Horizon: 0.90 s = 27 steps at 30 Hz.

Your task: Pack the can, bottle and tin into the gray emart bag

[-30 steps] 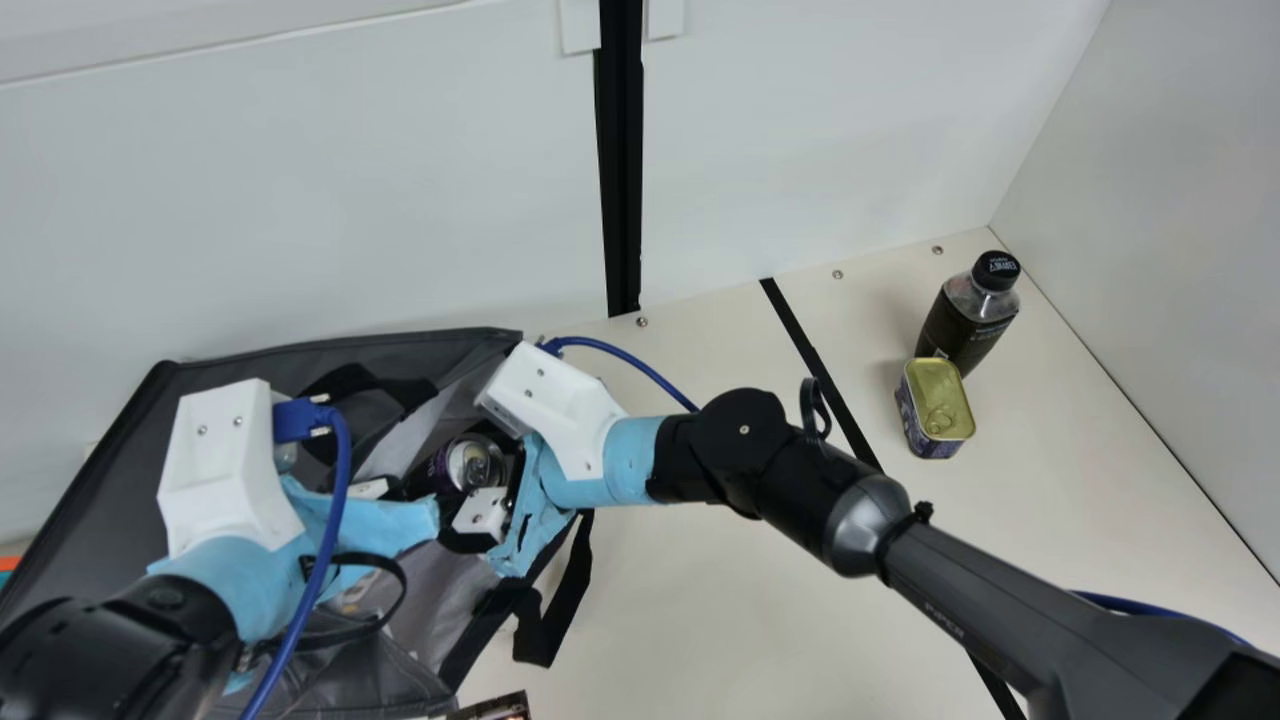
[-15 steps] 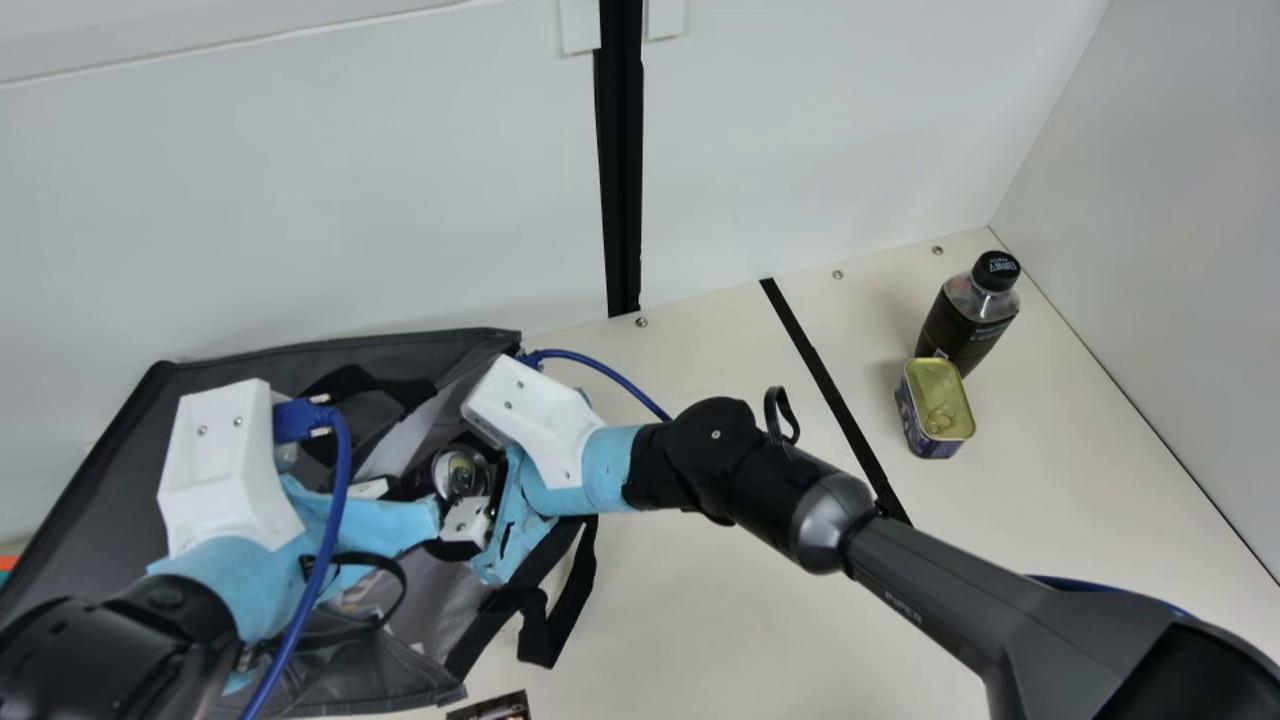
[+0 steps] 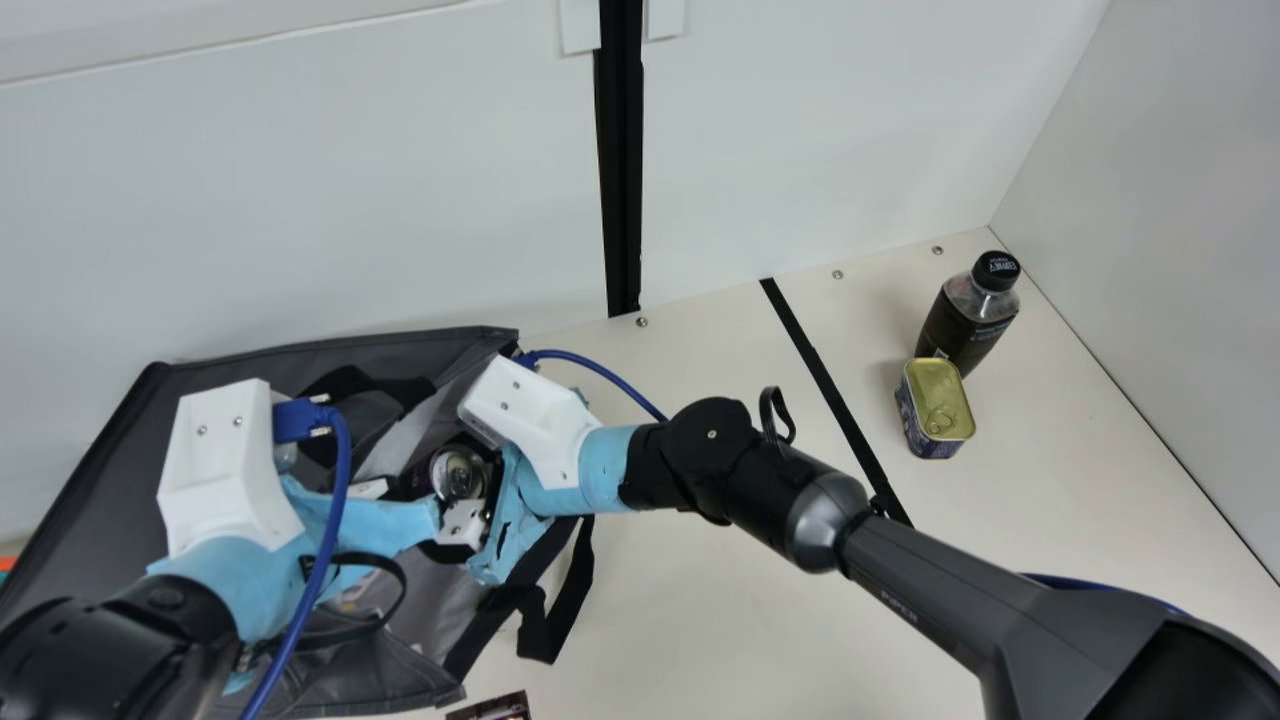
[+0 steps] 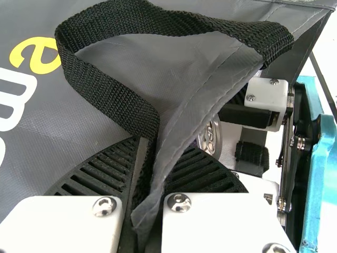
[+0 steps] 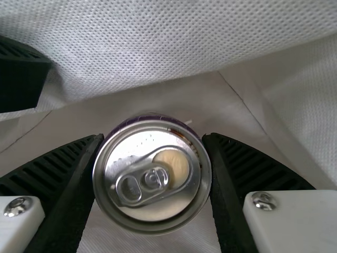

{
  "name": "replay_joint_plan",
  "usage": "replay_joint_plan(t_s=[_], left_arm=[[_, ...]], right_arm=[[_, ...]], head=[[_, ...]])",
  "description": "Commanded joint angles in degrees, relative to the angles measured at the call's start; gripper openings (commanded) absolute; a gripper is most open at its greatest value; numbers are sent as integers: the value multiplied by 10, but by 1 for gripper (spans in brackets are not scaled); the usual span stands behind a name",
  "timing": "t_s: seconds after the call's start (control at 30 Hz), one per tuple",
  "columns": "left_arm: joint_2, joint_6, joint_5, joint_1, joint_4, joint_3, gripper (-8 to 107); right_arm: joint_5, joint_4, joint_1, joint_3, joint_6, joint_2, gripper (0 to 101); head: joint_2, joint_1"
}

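Note:
In the main view, my left gripper [image 3: 370, 488] is at the open gray bag [image 3: 110, 510]. The left wrist view has that gripper [image 4: 147, 179] shut on the bag's edge [image 4: 184, 126] and black strap [image 4: 105, 76]. My right gripper [image 3: 462, 522] reaches inside the bag opening around the can [image 3: 458, 474]. In the right wrist view the same gripper [image 5: 153, 138] is open around the can [image 5: 152, 197], one finger on each side, above pale lining [image 5: 174, 100]. The black-capped bottle [image 3: 966, 325] stands at the table's far right; the gold-lidded tin [image 3: 937, 400] touches or nearly touches it.
A white back wall [image 3: 300, 200] rises behind the bag, and a side wall [image 3: 1180, 250] stands right of the bottle. My right arm [image 3: 780, 500] spans the table. A dark printed item [image 3: 492, 706] lies at the main view's bottom edge.
My right arm has shifted left and slightly down in the main view, with the can shifting slightly left too. The left arm, bottle and tin have stayed put.

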<state>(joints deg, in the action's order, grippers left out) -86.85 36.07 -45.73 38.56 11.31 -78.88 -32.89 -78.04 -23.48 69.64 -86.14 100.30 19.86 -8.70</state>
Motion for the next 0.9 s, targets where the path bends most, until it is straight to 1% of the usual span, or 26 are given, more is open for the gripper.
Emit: replay_joint_plan(t_s=[0.0, 0.17, 0.53, 0.7, 0.87], left_arm=[[0, 0, 0, 0, 0, 0, 10], [0, 0, 0, 0, 0, 0, 10], [0, 0, 0, 0, 0, 0, 10], [0, 0, 0, 0, 0, 0, 10], [0, 0, 0, 0, 0, 0, 10]], right_arm=[[0, 2, 1, 0, 1, -2, 75], [-5, 6, 5, -1, 2, -6, 91], [-29, 22, 22, -12, 3, -29, 91], [-41, 31, 33, -24, 0, -46, 91], [-45, 43, 43, -41, 4, -68, 91]], head=[[1, -13], [1, -13], [1, -13], [1, -13], [1, -13]])
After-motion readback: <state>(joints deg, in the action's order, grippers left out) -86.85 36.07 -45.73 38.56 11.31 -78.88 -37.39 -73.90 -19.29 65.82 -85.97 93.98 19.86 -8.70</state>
